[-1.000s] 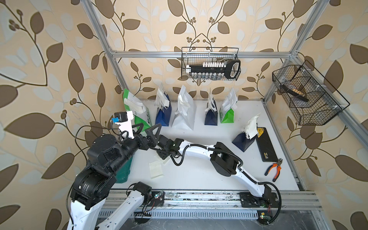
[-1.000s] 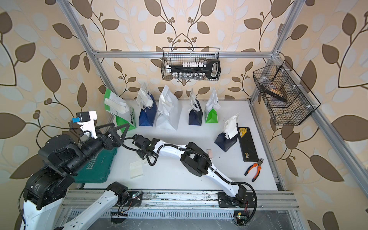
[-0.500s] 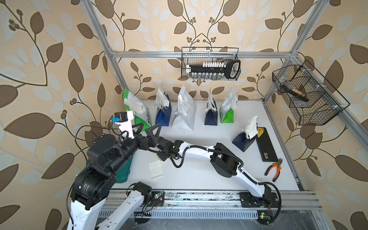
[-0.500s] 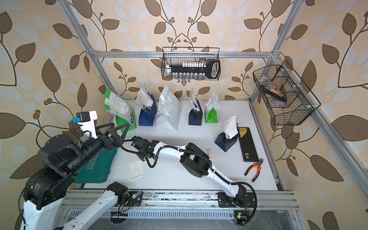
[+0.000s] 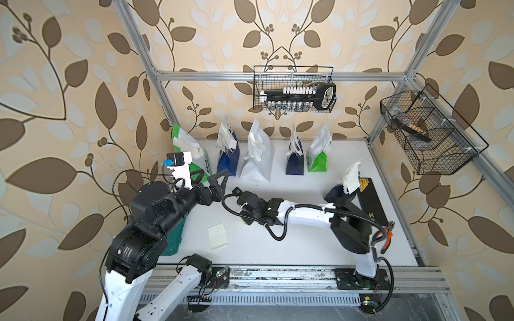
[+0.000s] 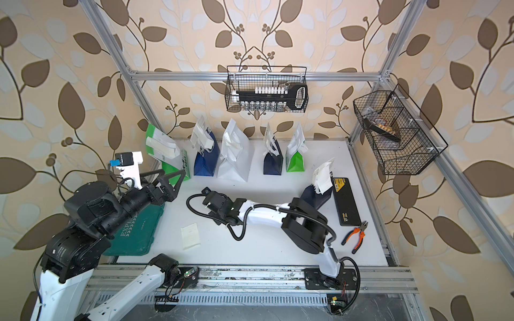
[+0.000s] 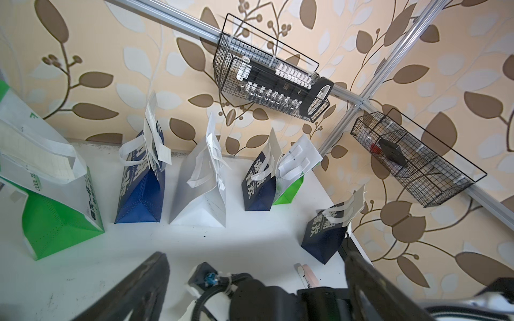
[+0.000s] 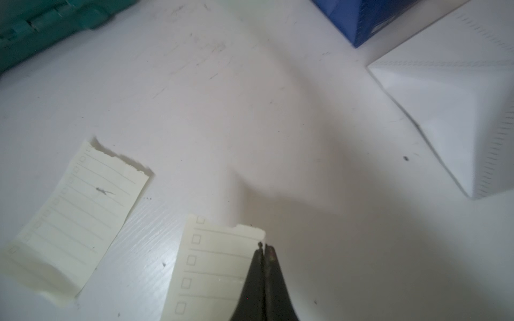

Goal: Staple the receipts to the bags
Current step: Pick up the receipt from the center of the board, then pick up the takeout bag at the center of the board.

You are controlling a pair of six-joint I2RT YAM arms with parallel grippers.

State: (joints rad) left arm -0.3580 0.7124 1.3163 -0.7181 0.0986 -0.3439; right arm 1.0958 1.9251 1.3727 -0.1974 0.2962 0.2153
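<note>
Right end effector [image 8: 262,247] grips a cream lined paper receipt [image 8: 211,264] by its torn corner; left end effector [image 5: 210,178] gapes empty. A slow lift should protect that slight hold.

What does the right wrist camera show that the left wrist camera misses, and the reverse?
Right wrist only: the right gripper shut on a receipt, a second receipt flat on the table. Left wrist only: the open left gripper, the large green bag, the lone navy bag. Both: the table, the blue bag, the white bag.
</note>
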